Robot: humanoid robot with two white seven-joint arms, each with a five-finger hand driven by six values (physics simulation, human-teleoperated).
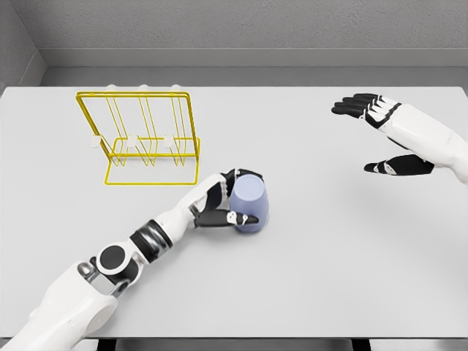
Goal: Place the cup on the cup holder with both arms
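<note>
pale lavender-blue, the cup [250, 203] sits on the table [329, 278] a little below and right of the rack [139, 139], close to the rack's front corner but apart from it. it seems to stand mouth down, though the render does not make that sure.

the left hand [223, 207] is clamped on the cup from its left side: dark fingers [241, 218] wrap across the front wall, and more show behind the top edge. the cup looks to be touching the table, so i judge the step in hand to be the grasp, with the lift not yet made.

the right hand [384, 135] hovers well away at the right, over bare table, its fingers spread and thumb apart, holding nothing.

the next move, as i read it, calls for raising the cup clear of the table and carrying it up and left toward the rack, then tilting it so the mouth can go over one of the thin upright prongs. the yellow wire is slim and the prongs stand close together, so the approach needs care not to knock the frame. since the task asks for both arms, the right hand would have to come in across the table to help or steady.

the table is flat, matte, pale grey. behind it run plain grey walls and a strip of darker floor.
</note>
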